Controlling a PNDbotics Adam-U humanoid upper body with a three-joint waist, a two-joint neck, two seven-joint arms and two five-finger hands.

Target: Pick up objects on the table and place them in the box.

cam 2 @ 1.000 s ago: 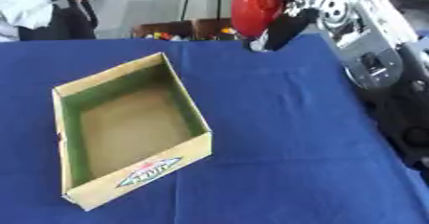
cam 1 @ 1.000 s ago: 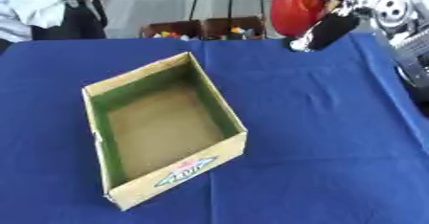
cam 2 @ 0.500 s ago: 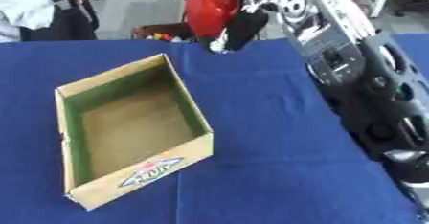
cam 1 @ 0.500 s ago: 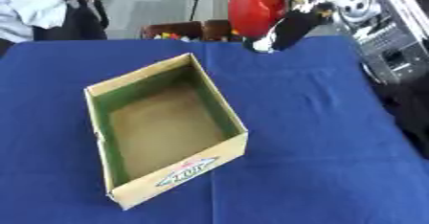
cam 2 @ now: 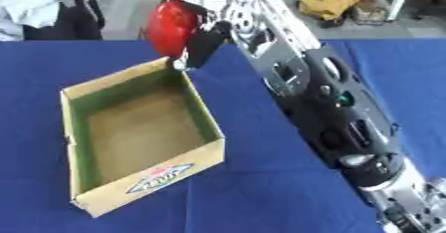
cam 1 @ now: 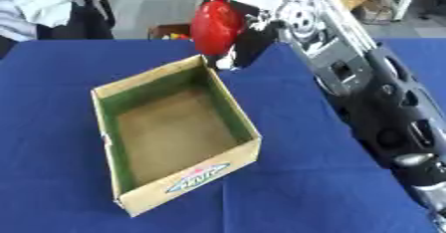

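My right hand is curled round a shiny red rounded object and holds it in the air just above the far right corner of the cardboard box. The arm stretches in from the lower right across the blue table. The box is open, with a green inner lining and a bare brown bottom, and has a label on its near wall. Nothing lies inside it. My left hand shows in neither view.
A blue cloth covers the table. Beyond the far edge stand a person in white, a crate of colourful items and a yellow object on the floor.
My right hand has carried the red object leftward and nearer, from the far right of the table to the box's far corner. The arm now reaches further into view.
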